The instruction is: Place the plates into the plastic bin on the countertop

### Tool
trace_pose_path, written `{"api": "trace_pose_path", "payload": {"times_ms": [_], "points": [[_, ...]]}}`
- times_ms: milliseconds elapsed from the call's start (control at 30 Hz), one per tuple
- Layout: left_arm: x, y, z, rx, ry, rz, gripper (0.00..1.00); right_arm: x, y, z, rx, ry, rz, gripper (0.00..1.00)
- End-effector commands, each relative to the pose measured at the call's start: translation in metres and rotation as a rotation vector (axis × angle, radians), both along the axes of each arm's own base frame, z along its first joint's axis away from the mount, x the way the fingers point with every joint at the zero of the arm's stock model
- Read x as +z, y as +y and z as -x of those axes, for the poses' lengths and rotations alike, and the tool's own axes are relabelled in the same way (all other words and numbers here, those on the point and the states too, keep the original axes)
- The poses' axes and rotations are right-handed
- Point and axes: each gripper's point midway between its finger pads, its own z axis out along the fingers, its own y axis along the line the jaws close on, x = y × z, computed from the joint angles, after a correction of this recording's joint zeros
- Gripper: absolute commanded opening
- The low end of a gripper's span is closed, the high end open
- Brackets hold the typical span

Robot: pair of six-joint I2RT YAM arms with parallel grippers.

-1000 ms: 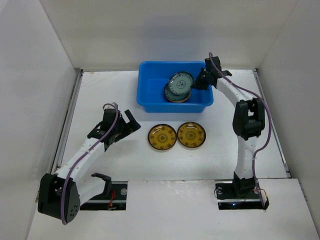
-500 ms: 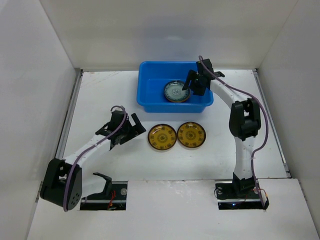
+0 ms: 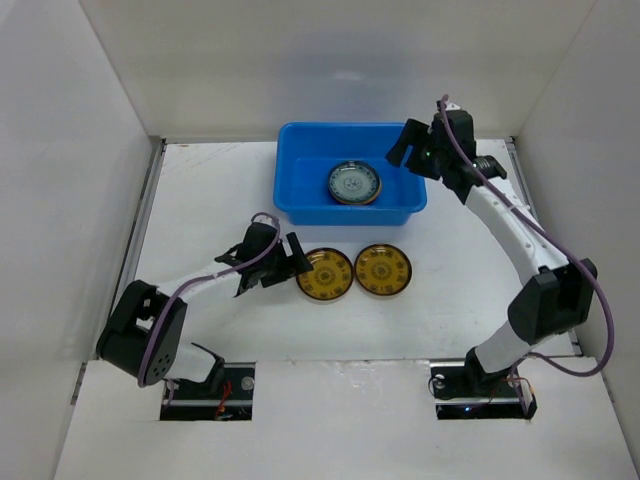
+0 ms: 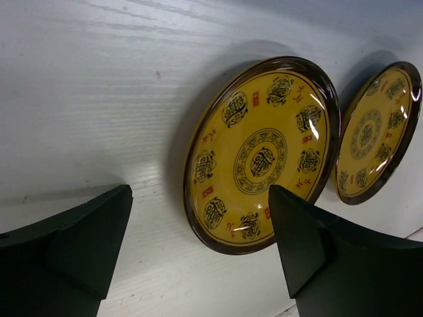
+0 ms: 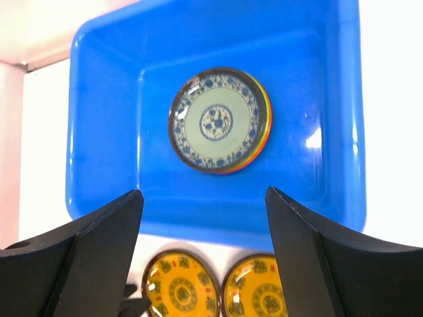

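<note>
1. Left wrist view shows my left pincer (image 4: 199, 191) with its jaws apart and holding nothing. It is low over the flat white countertop (image 4: 99, 79) and points at the left yellow-brown patterned round plate (image 4: 261, 155). This plate lies flat and is glossy, so I think a finger can slip on its low rim and only push it away.
2. The second yellow-brown patterned round plate (image 4: 373, 132) lies just beside the first, at the right of the frame. If I push the first one, it may knock this neighbour, or my finger on that side may catch both rims.
3. I cannot tell if my fingers touch the countertop. Too low and they scrape; too high and they close over the rim.
4. My right pincer (image 5: 203, 191) is also apart and empty, above the bright blue rectangular plastic bin (image 5: 106, 99) in the upper middle of the top view. The stack inside, with a pale blue-green patterned plate (image 5: 217, 122) on top, sits a little uneven, with orange and green edges showing at its right. A plate dropped from high may slide off or chip.
5. If both pincers go for the two plates together, they may meet.
</note>
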Motion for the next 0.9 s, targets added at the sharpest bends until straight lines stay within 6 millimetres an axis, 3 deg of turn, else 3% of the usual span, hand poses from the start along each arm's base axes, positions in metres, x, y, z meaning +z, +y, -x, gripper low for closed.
{"api": "trace_pose_path", "payload": {"times_ms": [0,133,300,400,500,567,667,867], "points": [[-0.013,-0.007,0.011,-0.06,0.03,0.003,0.79,-0.021,-0.005,0.011,-0.007,0.017,0.02,0.8],[-0.023,-0.01,0.017,-0.076,0.064,0.0,0.66,-0.025,-0.014,0.028,-0.023,0.013,0.01,0.8],[-0.034,-0.013,0.024,-0.09,0.108,-0.019,0.36,-0.031,-0.029,0.043,-0.049,0.01,0.005,0.8],[-0.036,-0.012,0.024,-0.083,0.12,-0.033,0.13,-0.035,-0.035,0.049,-0.062,0.016,-0.005,0.8],[-0.029,-0.007,0.022,-0.062,0.107,-0.041,0.04,-0.039,-0.04,0.054,-0.069,0.023,-0.013,0.8],[-0.017,-0.003,0.02,-0.052,0.077,-0.043,0.01,-0.041,-0.045,0.057,-0.079,0.026,-0.013,0.8],[0.019,-0.001,0.02,-0.06,-0.003,-0.022,0.0,-0.043,-0.052,0.059,-0.094,0.027,-0.013,0.8],[0.127,-0.001,0.026,-0.098,-0.205,0.091,0.0,-0.056,-0.067,0.065,-0.134,0.045,-0.02,0.8]]}}
